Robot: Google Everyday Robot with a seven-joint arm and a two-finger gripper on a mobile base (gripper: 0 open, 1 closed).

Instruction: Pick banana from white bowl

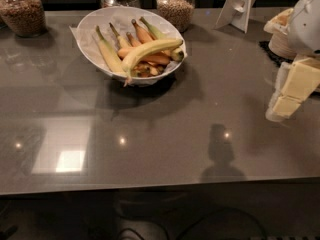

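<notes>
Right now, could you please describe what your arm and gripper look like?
The gripper, at the right edge of the view over the grey table, is built of pale cream-yellow, blocky, flat-faced segments with a whitish rounded part alongside. Above it, the arm has a smooth, rounded white shell. No cables or markings are visible.

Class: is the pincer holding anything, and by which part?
Nothing that shows: the cream pincer hangs at the right, well apart from the wide white bowl, where the long pale yellow-green banana lies ungrasped.
</notes>
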